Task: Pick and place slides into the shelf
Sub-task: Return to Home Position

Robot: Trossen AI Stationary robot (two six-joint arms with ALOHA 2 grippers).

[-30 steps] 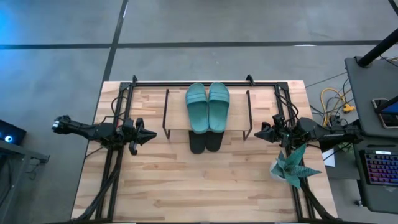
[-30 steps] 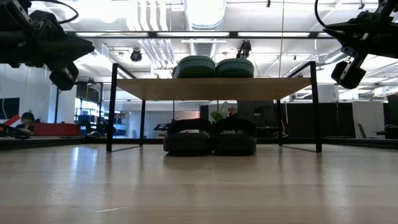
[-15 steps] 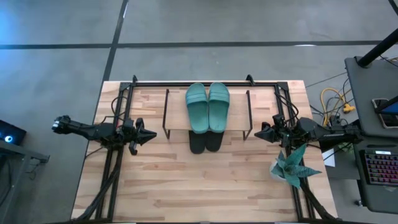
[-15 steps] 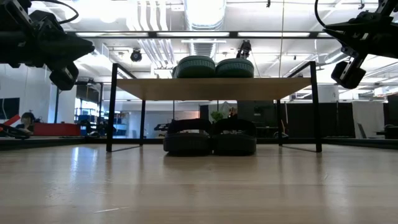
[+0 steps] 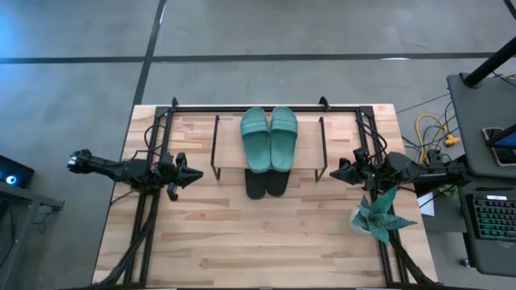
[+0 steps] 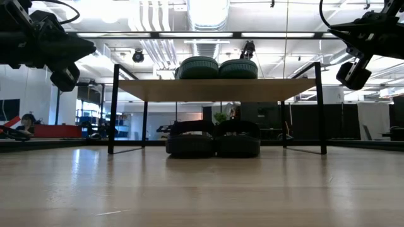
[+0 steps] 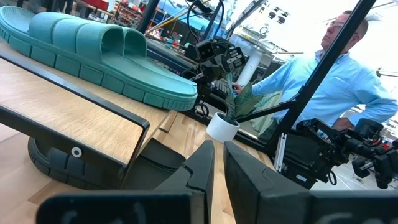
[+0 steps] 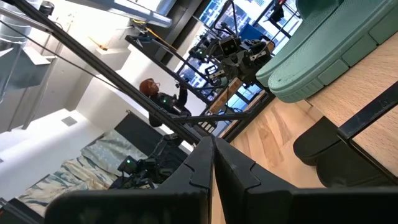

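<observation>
Teal slides (image 5: pixel 269 138): on shelf (image 5: pixel 230 151), table's 12 o'clock.
Black slides (image 5: pixel 266 185): under it.
Left gripper (image 5: pixel 197 174): shelf's 9 o'clock, apart, jaws closed, empty.
Right gripper (image 5: pixel 333 171): 3 o'clock, apart, jaws closed, empty.

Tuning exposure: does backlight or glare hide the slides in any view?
Low view: ceiling lights backlight the black slides under the shelf into dark shapes. High view: even light, green slides plain. Left wrist view: washed-out glare behind the person.
</observation>
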